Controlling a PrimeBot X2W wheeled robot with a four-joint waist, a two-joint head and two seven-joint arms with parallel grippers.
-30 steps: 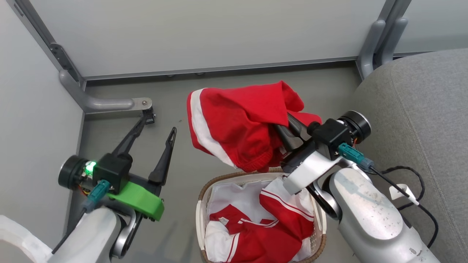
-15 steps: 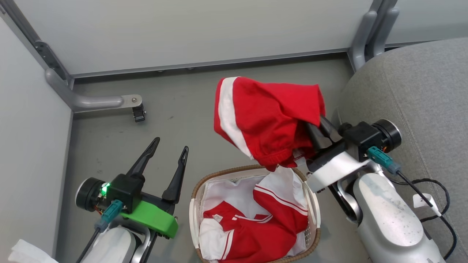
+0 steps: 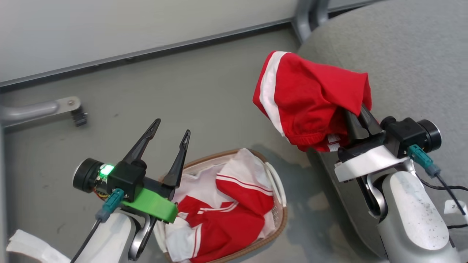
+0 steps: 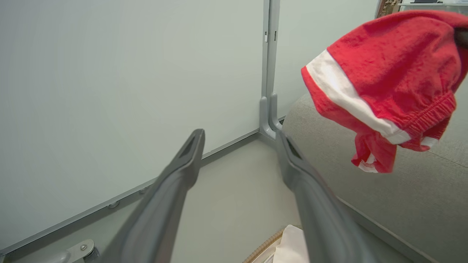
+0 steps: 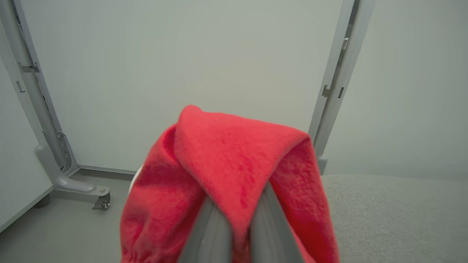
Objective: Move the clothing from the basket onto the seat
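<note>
Two long dark fingers of the left gripper (image 3: 172, 126) stand spread wide with nothing between them, tapering to slim points by the left rim of the basket (image 3: 283, 219), an oval tub of cream perforated plastic with a brown woven rim. Crumpled inside it lie soft red clothes (image 3: 226, 223) with white panels and thin white stripes, loosely heaped. Off to the right, the right gripper (image 3: 360, 118) is pinched tight on a pair of red shorts (image 3: 310, 98), its fingertips buried in the cloth. The shorts hang bunched in the air, well clear of the basket, up by the edge of the seat (image 3: 402, 54). They are a matt knit with a broad white band down one side and a gathered elastic hem. The seat is a big grey cushion of coarse woven fabric with a rounded corner. Beyond it, smooth grey floor (image 3: 182, 84) meets a pale flat wall panel (image 3: 109, 25).
</note>
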